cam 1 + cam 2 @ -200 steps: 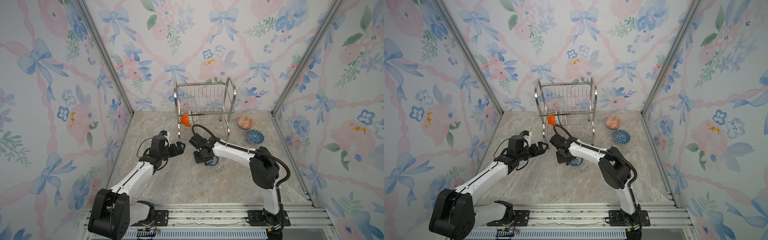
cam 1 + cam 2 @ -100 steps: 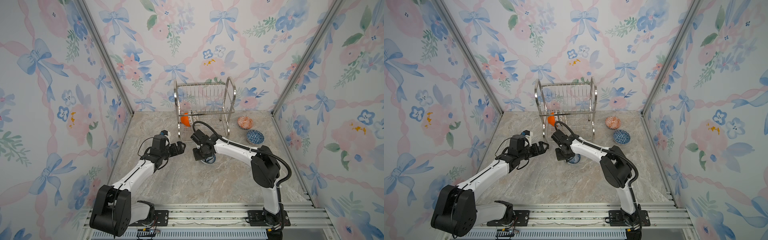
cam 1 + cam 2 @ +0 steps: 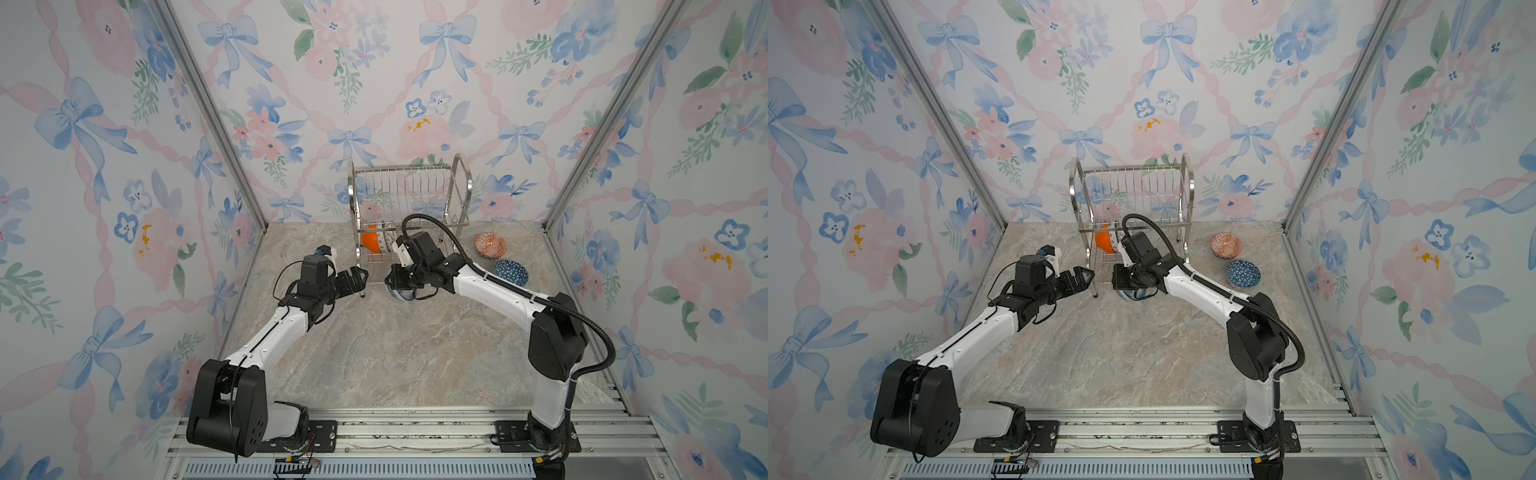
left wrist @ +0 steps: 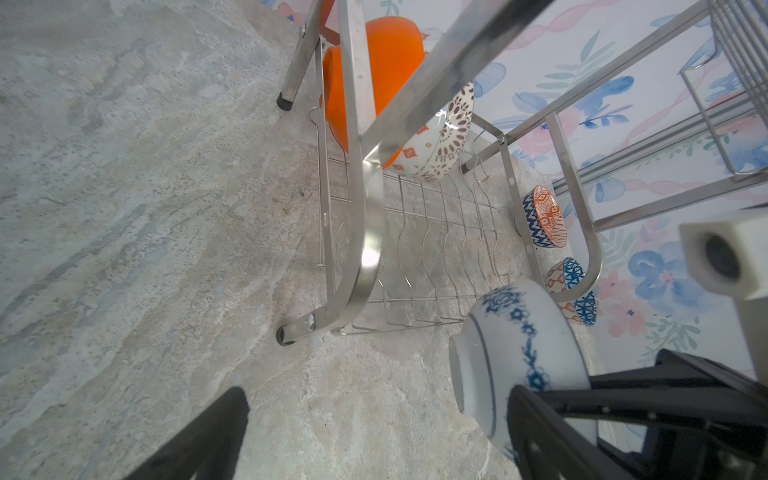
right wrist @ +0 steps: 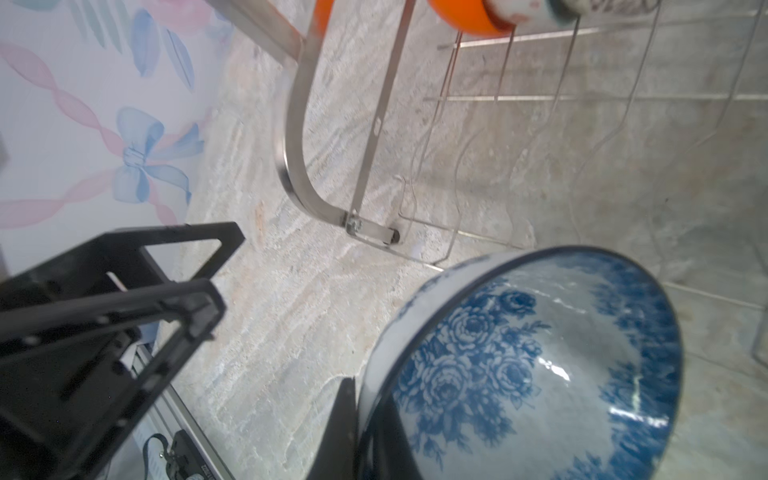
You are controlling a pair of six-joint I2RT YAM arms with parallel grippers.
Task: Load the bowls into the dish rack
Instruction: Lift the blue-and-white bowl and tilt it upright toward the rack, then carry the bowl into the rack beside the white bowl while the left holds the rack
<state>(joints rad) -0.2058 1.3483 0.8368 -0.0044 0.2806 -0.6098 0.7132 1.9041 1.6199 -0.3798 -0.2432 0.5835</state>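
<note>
The steel wire dish rack point(image 3: 409, 195) point(image 3: 1133, 195) stands at the back. An orange bowl point(image 3: 370, 242) point(image 4: 386, 62) and a white bowl with dark lattice point(image 4: 455, 124) stand on edge at the left end of its lower shelf, a third bowl between them. My right gripper point(image 3: 395, 279) point(image 5: 365, 424) is shut on the rim of the blue-white floral bowl point(image 3: 400, 293) point(image 5: 540, 365), tipped on its side just before the rack's front left leg. My left gripper point(image 3: 360, 277) point(image 4: 376, 399) is open and holds nothing, close to the left of that bowl.
An orange-red-white patterned bowl point(image 3: 490, 244) point(image 4: 546, 216) and a dark-blue triangle-patterned bowl point(image 3: 510, 272) point(image 4: 575, 291) sit on the marble table right of the rack. The two grippers stand close together by the rack's front left leg point(image 4: 286, 334). Papered walls close in three sides.
My right gripper has carried the floral bowl back and a little left, toward the rack's front. The left arm has barely moved.
</note>
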